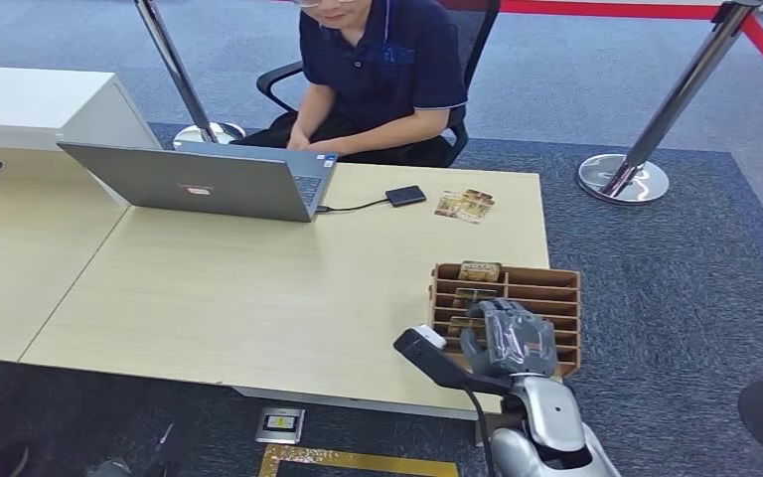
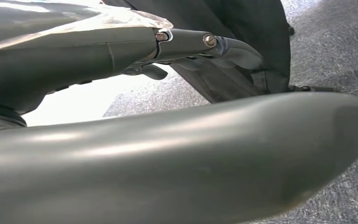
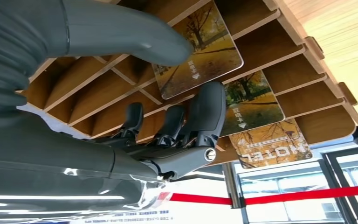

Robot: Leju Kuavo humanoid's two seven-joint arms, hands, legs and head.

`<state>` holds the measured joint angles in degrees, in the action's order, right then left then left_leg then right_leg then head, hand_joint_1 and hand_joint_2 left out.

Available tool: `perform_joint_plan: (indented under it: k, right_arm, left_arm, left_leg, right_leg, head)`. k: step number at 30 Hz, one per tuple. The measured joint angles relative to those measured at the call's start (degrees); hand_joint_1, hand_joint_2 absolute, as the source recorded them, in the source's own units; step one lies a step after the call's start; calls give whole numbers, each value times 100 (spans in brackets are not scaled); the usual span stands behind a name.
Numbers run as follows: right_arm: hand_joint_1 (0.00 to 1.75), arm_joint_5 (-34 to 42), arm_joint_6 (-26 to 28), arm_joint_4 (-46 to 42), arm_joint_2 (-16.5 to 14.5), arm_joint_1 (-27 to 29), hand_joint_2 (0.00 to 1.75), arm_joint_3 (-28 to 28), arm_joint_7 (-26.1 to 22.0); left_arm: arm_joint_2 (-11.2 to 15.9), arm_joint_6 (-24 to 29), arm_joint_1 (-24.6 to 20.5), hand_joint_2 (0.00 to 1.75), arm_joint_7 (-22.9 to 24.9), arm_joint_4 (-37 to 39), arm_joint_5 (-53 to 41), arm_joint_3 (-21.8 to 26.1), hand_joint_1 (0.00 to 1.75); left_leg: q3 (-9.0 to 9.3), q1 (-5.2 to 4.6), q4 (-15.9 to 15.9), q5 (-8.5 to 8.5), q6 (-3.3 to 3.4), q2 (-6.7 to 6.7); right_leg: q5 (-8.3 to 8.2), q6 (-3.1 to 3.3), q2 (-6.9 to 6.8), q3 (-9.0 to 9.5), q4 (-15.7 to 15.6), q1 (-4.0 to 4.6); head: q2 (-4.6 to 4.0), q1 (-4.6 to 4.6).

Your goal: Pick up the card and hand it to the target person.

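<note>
I'm about to pinch the card point(image 3: 196, 49) in the rack point(image 1: 546, 288), lower right, with my right hand point(image 1: 509, 336); thin, stiff, slick, so I'll grip its exposed edge.

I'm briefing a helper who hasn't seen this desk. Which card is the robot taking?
Find the slotted wooden rack at the table's near right corner. The right hand is about to pinch one autumn-tree card there; the others stand untouched in farther slots.

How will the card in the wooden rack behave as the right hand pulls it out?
The card looks thin, flat and glossy, so probably stiff, light and slippery between the right hand fingers. The wooden rack looks light and may shift.
</note>
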<state>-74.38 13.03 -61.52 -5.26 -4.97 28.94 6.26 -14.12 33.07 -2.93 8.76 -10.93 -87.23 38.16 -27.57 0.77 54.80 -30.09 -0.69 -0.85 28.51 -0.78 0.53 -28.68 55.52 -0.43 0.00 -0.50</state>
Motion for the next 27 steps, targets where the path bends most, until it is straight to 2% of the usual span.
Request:
perform_joint_plan:
  k: [15,19,27]
  right_arm:
    - [101,14,-6,43,-62,-25,175,8,-15]
    - [115,7,-16,43,-61,-8,175,8,-8]
    - [105,-55,-20,43,-52,-2,175,8,1]
  left_arm:
    - [0,0,0,0,1,0,40,0,0]
    - [0,0,0,0,1,0,39,0,0]
    - [0,3,0,0,0,0,50,1,0]
  left_leg:
    - [0,0,0,0,0,0]
    - [0,0,0,0,0,0]
    - [0,0,0,0,0,0]
  right_leg:
    - [0,0,0,0,0,0]
    - [0,0,0,0,0,0]
    - [0,0,0,0,0,0]
  head:
    - [0,0]
    - [0,1]
    - [0,1]
